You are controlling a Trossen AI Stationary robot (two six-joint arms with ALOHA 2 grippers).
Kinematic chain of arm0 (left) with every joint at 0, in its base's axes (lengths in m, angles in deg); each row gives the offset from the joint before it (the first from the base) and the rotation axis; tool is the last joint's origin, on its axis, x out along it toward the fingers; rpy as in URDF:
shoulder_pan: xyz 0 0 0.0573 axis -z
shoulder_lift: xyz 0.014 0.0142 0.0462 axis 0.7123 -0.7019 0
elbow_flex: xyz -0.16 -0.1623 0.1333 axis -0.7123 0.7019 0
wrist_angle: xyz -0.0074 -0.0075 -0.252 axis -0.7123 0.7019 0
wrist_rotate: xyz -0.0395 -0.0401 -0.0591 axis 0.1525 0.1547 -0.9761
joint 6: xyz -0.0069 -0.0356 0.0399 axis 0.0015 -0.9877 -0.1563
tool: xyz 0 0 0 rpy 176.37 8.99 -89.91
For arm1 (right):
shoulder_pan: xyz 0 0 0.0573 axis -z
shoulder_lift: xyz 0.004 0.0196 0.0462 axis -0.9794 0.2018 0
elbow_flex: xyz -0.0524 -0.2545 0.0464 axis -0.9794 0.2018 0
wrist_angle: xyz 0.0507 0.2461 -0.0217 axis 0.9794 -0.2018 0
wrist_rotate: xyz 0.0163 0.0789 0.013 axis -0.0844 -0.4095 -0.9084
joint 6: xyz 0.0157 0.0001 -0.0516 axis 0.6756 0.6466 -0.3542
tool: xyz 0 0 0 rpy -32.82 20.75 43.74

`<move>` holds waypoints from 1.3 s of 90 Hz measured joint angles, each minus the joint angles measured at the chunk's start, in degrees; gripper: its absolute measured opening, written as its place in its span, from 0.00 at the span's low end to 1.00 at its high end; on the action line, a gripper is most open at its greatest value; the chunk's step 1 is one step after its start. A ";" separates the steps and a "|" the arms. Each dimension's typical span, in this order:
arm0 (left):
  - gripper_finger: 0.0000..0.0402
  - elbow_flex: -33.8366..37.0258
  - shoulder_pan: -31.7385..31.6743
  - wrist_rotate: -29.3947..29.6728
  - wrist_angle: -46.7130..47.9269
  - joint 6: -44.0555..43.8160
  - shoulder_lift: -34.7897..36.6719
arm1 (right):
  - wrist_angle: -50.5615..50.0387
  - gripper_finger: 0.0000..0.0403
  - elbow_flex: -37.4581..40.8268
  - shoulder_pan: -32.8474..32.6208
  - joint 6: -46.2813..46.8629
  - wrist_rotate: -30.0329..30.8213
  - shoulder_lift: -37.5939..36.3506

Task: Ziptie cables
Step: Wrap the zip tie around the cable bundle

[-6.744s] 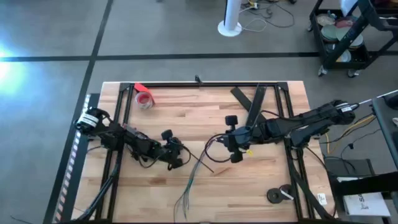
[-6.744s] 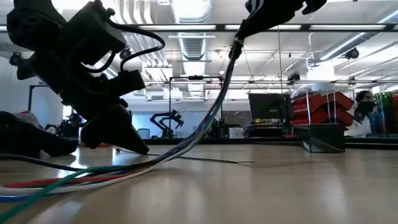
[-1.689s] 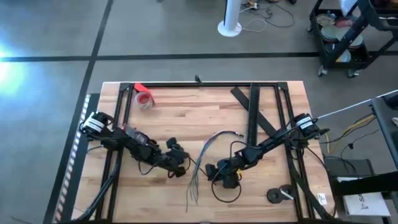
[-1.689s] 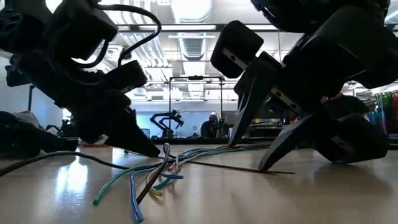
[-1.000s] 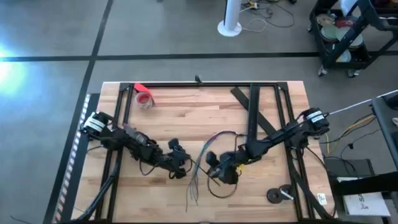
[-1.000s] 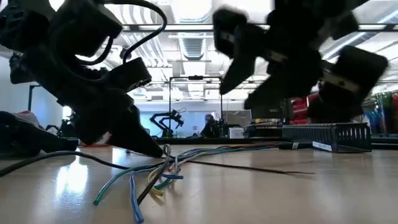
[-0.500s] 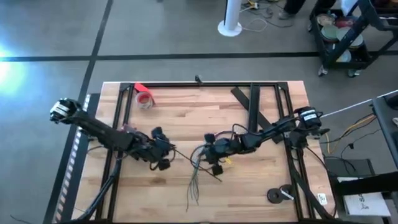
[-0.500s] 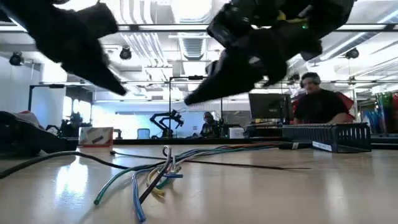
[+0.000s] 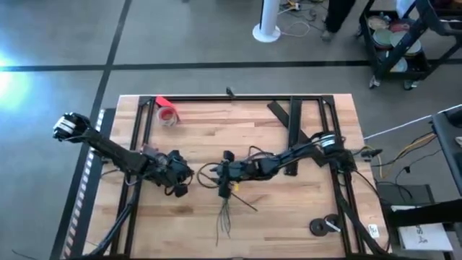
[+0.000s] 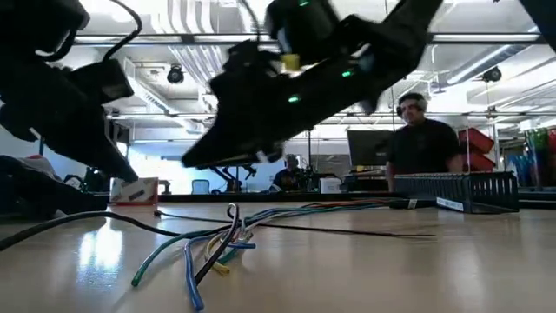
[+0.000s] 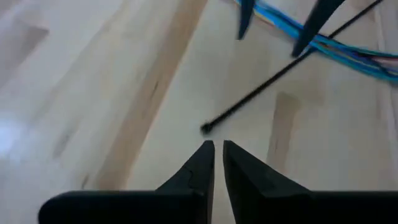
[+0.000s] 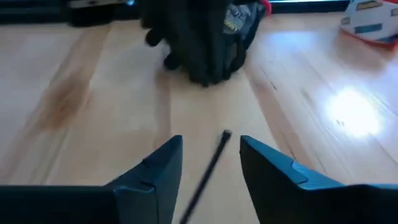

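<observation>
Both robot arms hung low over the middle of the wooden desk [image 9: 202, 141]. The left hand [image 9: 180, 175], fingers nearly closed with only a slit between them and holding nothing, pointed at the near tip of the ziptie [image 11: 273, 78]. That thin dark strip lay flat on the wood, its far part crossing the cables [image 10: 226, 239]. The bundle fanned out from the desk's centre toward the front edge, loose ends splayed. The right hand [image 9: 222, 175] hovered just above it, fingers spread wide and empty, with the ziptie passing between them in the right wrist view.

A roll of red tape [image 9: 167, 115] sat near the back left corner, well apart from the work. Wide flat black strips [image 9: 292, 123] lay toward the back right. A person [image 10: 423, 139] wearing headphones stood in the room behind the desk.
</observation>
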 joint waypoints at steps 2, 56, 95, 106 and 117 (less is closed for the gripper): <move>0.05 -0.01 0.03 -0.37 0.00 -0.10 0.00 | -0.39 0.38 -0.89 -0.02 0.08 0.35 0.86; 0.05 2.90 1.52 -1.51 -2.47 0.10 -1.21 | -8.44 0.21 -10.46 1.12 6.44 6.25 9.89; 0.05 3.34 1.52 -1.30 -7.35 0.52 -4.98 | -9.73 0.15 -10.54 0.68 9.49 6.44 10.26; 0.05 3.31 1.52 -1.24 -11.27 2.16 -7.22 | -9.60 0.07 -10.59 0.55 9.57 6.42 10.99; 0.05 3.33 1.52 -1.22 -13.60 2.92 -9.63 | -9.62 0.01 -10.57 0.34 9.33 5.91 10.93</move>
